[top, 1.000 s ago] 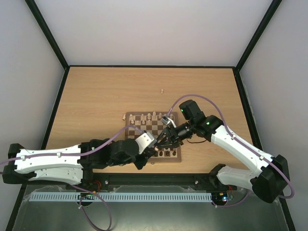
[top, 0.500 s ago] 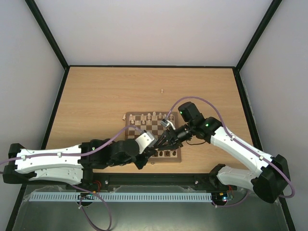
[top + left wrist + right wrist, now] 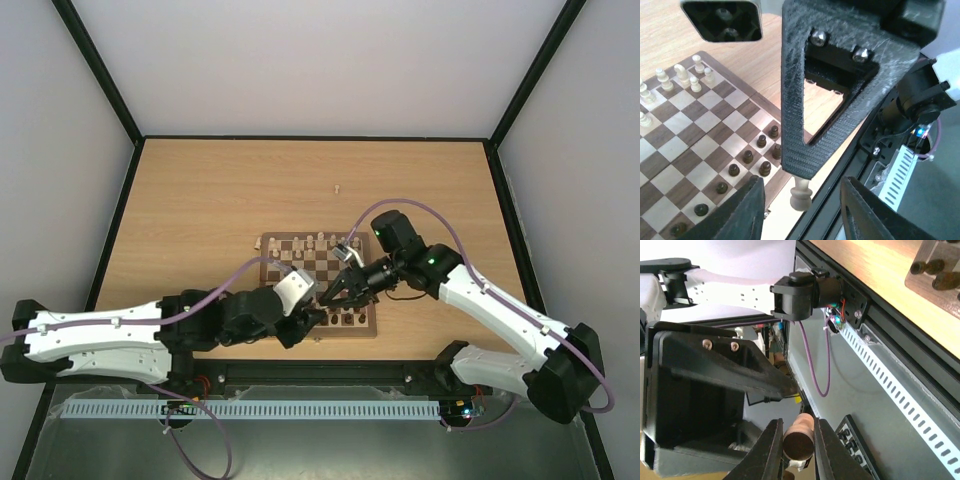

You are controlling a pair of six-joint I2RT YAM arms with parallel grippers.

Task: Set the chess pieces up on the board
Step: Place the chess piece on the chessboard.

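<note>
Right fingers [image 3: 796, 432]: closed on a pale chess piece [image 3: 799, 441], whose round end shows pinched between the two pads.
Left fingers [image 3: 802, 200]: parted, one on each side of that piece without touching it; they hold nothing.
Held piece: hangs from the tip of the right arm's fingers, in the air over the near side of the board [image 3: 715, 122].
Board: lies on the tabletop [image 3: 200, 200], about midway along its near edge, with both arms meeting above its near rows.
Pale pieces on board [image 3: 680, 77]: a cluster stands upright along the board's far side.
Dark pieces [image 3: 747, 157]: stand in two rows along the board's near edge.
Stray pale piece [image 3: 338, 188]: alone on the tabletop, well beyond the board's far edge; too small to tell whether it stands or lies.
</note>
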